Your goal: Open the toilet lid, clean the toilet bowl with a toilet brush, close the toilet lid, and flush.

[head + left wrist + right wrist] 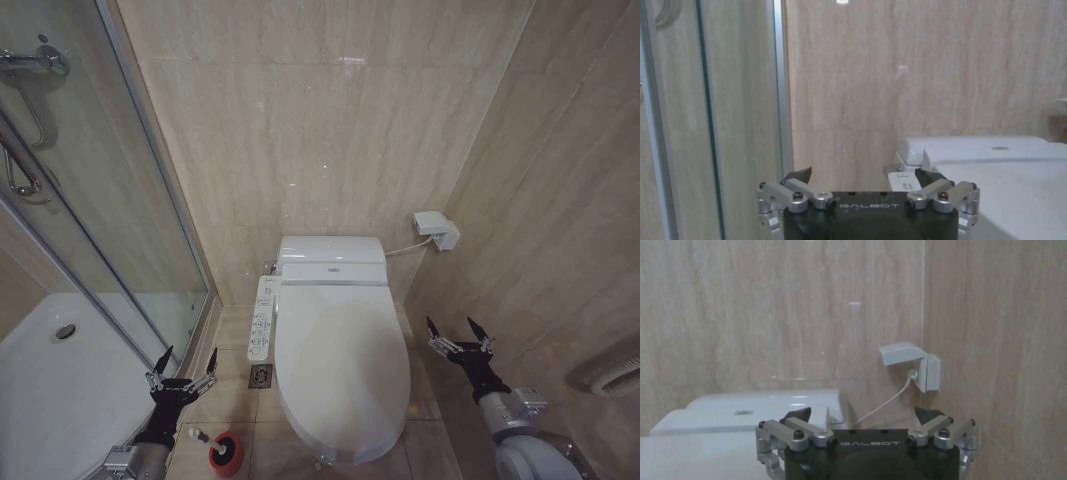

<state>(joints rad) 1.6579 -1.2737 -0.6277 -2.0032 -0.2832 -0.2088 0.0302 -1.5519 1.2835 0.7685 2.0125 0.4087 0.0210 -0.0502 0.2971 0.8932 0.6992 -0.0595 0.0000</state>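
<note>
both grippers, left [182, 362] and right [459, 331], hover with fingers spread wide (holding nothing), at 8 and 4 o'clock of the shut lid [340, 365]; brush [222, 447] at 7.

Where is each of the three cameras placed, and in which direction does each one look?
Head view: high on the robot, looking down at the closed toilet lid; left end effector and right end effector flank it, both open.
Left wrist view: behind the left end effector, facing the wall and shower glass.
Right wrist view: behind the right end effector, facing the wall socket.
Both wrist views share the toilet's rear housing.
</note>
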